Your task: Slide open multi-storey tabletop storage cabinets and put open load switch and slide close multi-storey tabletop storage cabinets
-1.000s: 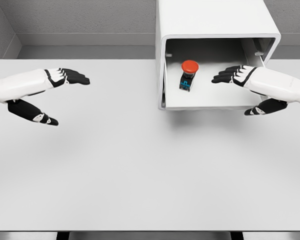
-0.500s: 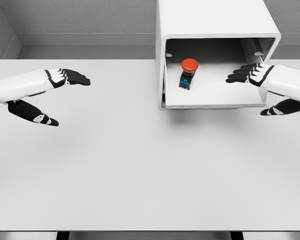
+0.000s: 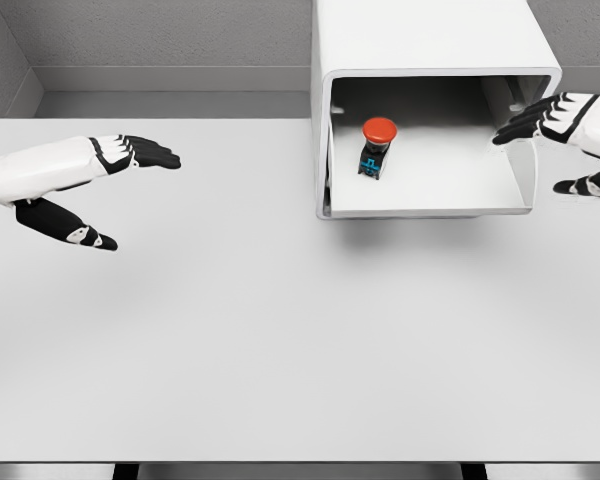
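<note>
A white tabletop storage cabinet [image 3: 425, 40] stands at the back of the table, its drawer [image 3: 430, 190] slid out toward me. Inside the drawer, near its left side, sits the load switch [image 3: 376, 146], a black body with a red round button on top. My right hand [image 3: 555, 140] hovers at the drawer's right wall, fingers spread and holding nothing, black fingertips [image 3: 515, 125] over the upper right corner. Far to the left my left hand [image 3: 105, 190] hangs open above the table, thumb below the fingers, holding nothing.
The white table [image 3: 280, 340] stretches wide in front of the cabinet. A grey wall runs behind it, and the table's front edge shows at the bottom of the view.
My right hand has drawn back to the right and slightly up, out of the drawer, leaving the switch inside. The left hand and the cabinet have not moved.
</note>
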`<action>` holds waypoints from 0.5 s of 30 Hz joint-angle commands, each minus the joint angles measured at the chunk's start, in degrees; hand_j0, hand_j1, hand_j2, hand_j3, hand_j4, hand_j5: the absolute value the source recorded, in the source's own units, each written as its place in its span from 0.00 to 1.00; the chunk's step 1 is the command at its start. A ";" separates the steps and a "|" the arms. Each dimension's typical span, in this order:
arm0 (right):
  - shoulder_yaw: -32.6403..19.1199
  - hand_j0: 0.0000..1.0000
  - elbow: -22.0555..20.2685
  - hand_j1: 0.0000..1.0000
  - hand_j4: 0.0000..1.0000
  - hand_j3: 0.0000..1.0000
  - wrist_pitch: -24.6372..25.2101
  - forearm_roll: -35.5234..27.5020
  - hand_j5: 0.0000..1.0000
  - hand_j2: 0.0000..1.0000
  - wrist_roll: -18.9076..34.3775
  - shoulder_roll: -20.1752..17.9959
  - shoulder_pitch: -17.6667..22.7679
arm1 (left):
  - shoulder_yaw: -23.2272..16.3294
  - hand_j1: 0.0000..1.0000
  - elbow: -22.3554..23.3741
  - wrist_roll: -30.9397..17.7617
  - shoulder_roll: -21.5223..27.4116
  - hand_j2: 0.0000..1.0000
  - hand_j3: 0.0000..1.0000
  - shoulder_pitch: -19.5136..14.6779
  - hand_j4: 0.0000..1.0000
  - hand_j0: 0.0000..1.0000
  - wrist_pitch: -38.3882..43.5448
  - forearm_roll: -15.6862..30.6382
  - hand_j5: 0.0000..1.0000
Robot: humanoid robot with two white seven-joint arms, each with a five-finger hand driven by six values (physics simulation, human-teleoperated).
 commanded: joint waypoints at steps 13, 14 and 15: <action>0.83 0.82 3.03 0.82 0.82 0.82 0.04 -0.14 0.82 0.82 -1.96 -3.25 -0.17 | 0.16 1.00 0.14 0.03 -0.14 1.00 1.00 -0.18 1.00 1.00 0.14 0.56 1.00; 1.19 0.81 3.30 0.81 0.81 0.81 0.04 -0.05 0.81 0.81 -1.96 -3.25 -0.17 | 0.16 1.00 0.14 0.03 -0.23 1.00 1.00 -0.18 1.00 1.00 0.14 0.56 1.00; 1.36 0.81 3.91 0.81 0.81 0.81 0.04 -0.05 0.81 0.81 -1.96 -3.25 -0.17 | 0.16 1.00 0.14 0.03 -0.23 1.00 1.00 -0.09 1.00 1.00 0.14 0.56 1.00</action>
